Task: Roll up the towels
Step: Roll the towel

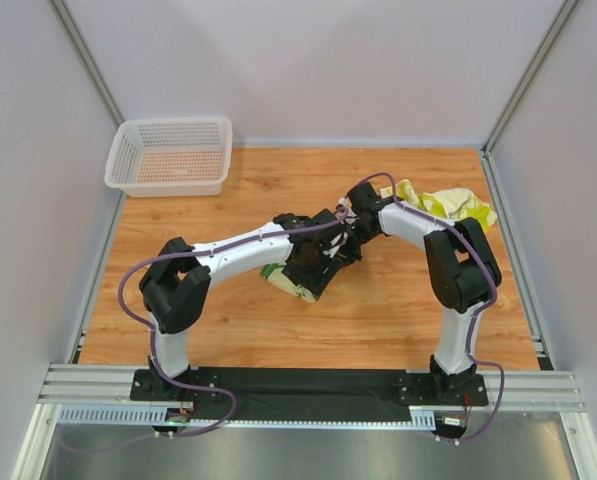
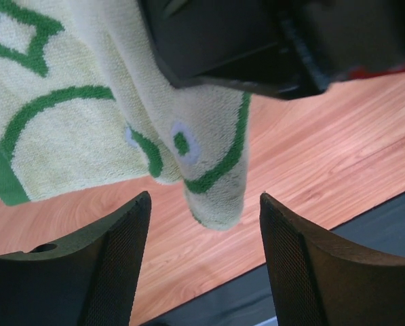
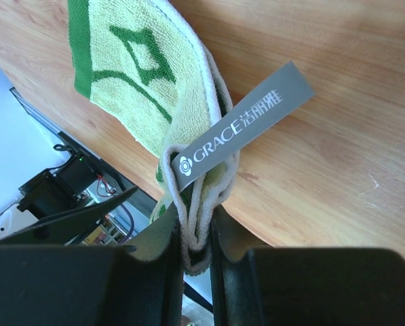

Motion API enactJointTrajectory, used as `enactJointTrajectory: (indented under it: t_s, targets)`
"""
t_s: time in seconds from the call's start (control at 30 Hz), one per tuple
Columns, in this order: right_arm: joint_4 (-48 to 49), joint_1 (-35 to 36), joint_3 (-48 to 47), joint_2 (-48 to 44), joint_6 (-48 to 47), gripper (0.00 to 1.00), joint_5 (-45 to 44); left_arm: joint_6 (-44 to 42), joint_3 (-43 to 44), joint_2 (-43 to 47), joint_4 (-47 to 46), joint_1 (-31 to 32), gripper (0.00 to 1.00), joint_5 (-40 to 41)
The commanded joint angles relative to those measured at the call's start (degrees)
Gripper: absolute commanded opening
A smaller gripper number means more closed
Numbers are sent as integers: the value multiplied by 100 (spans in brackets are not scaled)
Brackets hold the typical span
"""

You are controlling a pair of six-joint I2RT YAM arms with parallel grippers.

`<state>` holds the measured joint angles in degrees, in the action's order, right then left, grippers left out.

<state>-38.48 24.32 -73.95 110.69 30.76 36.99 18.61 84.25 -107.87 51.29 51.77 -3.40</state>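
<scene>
1. Left gripper (image 2: 203, 217) – fingers wide apart.
2. Towel (image 2: 87, 129) hangs just past those tips, corner lined up with the gap.
3. Right gripper (image 3: 197, 227) – fingers clamped on towel's edge, by its grey tag (image 3: 243, 125).
4. More towels (image 1: 456, 205) bunched behind it.

The left arm (image 1: 240, 247) and the right arm (image 1: 415, 222) share one build: white rounded links between bulky black joint housings, with black again at the wrist just behind each end effector. A purple cable (image 1: 124, 290) runs outside the left arm from its far end up to the wrist. A second purple cable (image 1: 378, 177) follows the right arm likewise.

The left end effector (image 2: 203, 204) has two matte dark fingers (image 2: 121, 265), broad and curved, narrowing to blunt tips. Their inner faces are covered in a fine mesh texture, and one has a small round hole well back from its tip.

The right end effector (image 3: 195, 234) has plain black, blocky fingers (image 3: 233, 268) with smooth faces.
</scene>
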Motion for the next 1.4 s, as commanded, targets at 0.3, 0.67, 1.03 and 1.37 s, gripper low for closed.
enactJointTrajectory:
  t_s: [0.3,0.67,1.03,1.37]
  targets:
    - [-72,12,-225,189,219,7,361,-130,-330,-93,-971,167,65,322]
    - [-125,3,-190,286,237,7,563,-191,-673,-76,-1323,158,33,384]
    - [-608,-278,-435,400,-79,22,309,46,-884,162,-1586,-526,22,-1486]
    - [-1179,-576,-1076,576,-334,57,-156,477,-725,-383,-1762,-1335,22,-3481]
